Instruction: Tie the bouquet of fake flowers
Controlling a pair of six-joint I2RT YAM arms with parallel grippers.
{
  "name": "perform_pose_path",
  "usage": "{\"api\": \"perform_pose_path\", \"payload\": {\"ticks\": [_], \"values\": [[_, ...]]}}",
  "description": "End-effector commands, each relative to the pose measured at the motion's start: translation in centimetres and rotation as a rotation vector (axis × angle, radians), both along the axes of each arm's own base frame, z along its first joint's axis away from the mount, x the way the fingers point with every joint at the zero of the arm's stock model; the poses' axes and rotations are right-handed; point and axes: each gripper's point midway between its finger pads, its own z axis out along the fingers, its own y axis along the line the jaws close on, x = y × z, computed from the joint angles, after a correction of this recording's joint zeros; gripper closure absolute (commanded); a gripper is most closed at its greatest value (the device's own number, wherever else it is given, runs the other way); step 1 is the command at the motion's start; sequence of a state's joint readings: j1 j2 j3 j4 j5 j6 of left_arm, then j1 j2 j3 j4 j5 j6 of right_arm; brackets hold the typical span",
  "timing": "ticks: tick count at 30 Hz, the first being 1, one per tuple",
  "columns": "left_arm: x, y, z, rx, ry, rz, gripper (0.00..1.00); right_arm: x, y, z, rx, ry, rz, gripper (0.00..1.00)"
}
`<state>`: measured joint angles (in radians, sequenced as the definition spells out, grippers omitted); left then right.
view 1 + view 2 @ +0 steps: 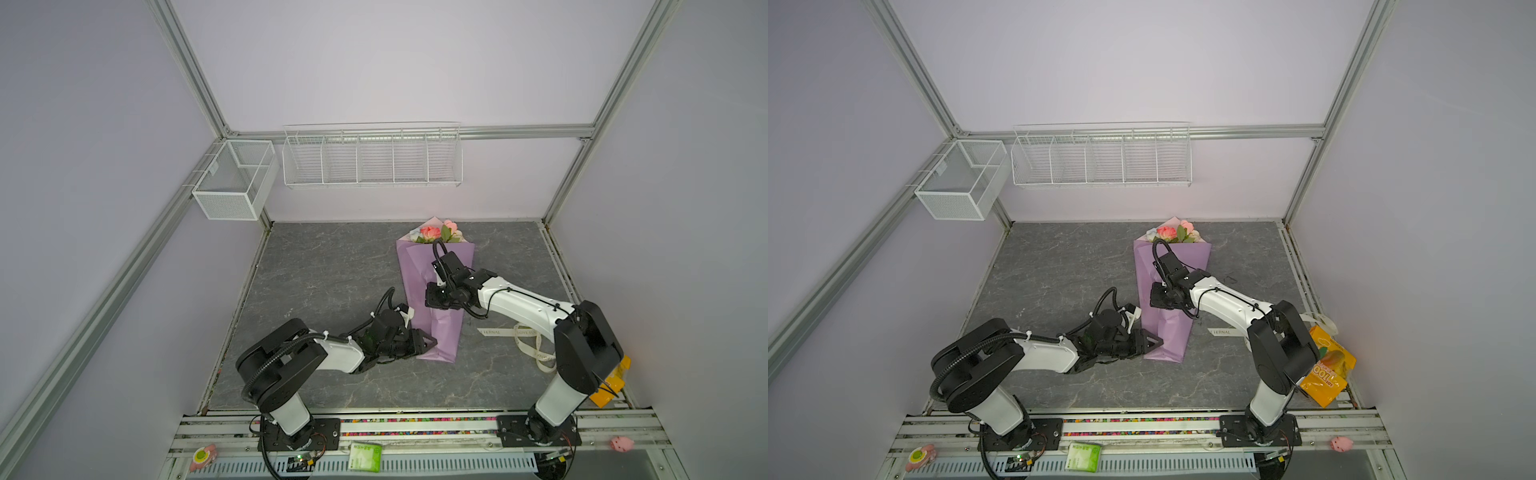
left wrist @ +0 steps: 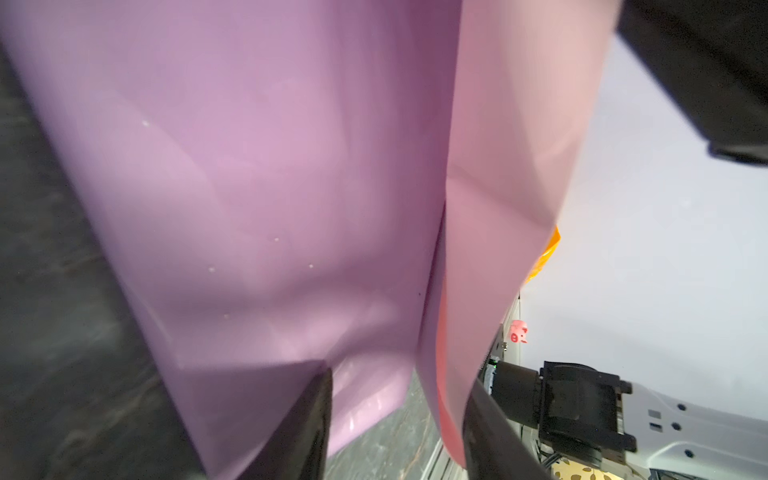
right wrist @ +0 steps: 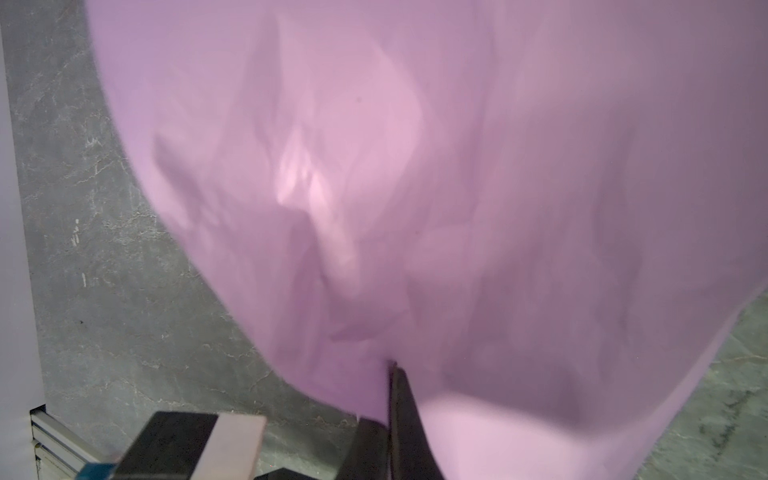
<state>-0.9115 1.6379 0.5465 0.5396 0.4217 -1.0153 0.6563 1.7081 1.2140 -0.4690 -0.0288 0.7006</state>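
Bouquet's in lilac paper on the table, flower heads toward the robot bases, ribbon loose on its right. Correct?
No: both top views show the bouquet with flower heads toward the back wall, away from the robot bases. The lilac paper, the table and the ribbon loose on its right all hold.

Lab test cell, aluminium frame [image 1: 197,79] (plain walls [image 1: 374,62])

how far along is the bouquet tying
Done: the bouquet lies wrapped in lilac paper. In hand: the right gripper is shut on the paper mid-cone; the left gripper stands open astride its narrow end. Left: the ribbon lies loose on the table beside it, so no tying yet.
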Motion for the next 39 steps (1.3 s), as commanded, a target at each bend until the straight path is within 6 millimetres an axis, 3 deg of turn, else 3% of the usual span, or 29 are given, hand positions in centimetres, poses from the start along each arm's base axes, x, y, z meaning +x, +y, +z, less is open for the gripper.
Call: {"api": "perform_pose_path", "payload": {"ticks": [1, 11, 18, 23, 27, 32, 39], "values": [[0.3, -0.6, 1.3, 0.005, -0.036, -0.032, 0.48, -0.2, 0.8, 0.4, 0.051, 0.002, 0.010, 0.93], [0.5, -0.4, 2.4, 0.020, -0.084, -0.042, 0.33, -0.1, 0.8, 0.6, 0.049, -0.002, 0.011, 0.93], [0.7, -0.5, 2.2, 0.082, -0.096, -0.073, 0.30, 0.0, 1.1, 0.7, 0.060, 0.000, 0.015, 0.92], [0.9, -1.6, 2.5, 0.050, -0.089, -0.091, 0.32, 0.0, 1.4, 0.2, 0.063, 0.014, 0.021, 0.91], [1.1, -2.0, 2.1, 0.057, -0.078, -0.095, 0.42, -0.1, 1.4, -0.3, 0.061, 0.029, 0.022, 0.90], [1.0, -1.9, 1.6, 0.059, -0.068, -0.096, 0.43, 0.1, 0.0, 0.1, 0.014, 0.009, -0.018, 0.94], [0.2, 0.2, 4.6, -0.024, -0.165, -0.045, 0.45, -0.3, -2.5, 1.3, 0.013, -0.047, -0.091, 0.94]]}}
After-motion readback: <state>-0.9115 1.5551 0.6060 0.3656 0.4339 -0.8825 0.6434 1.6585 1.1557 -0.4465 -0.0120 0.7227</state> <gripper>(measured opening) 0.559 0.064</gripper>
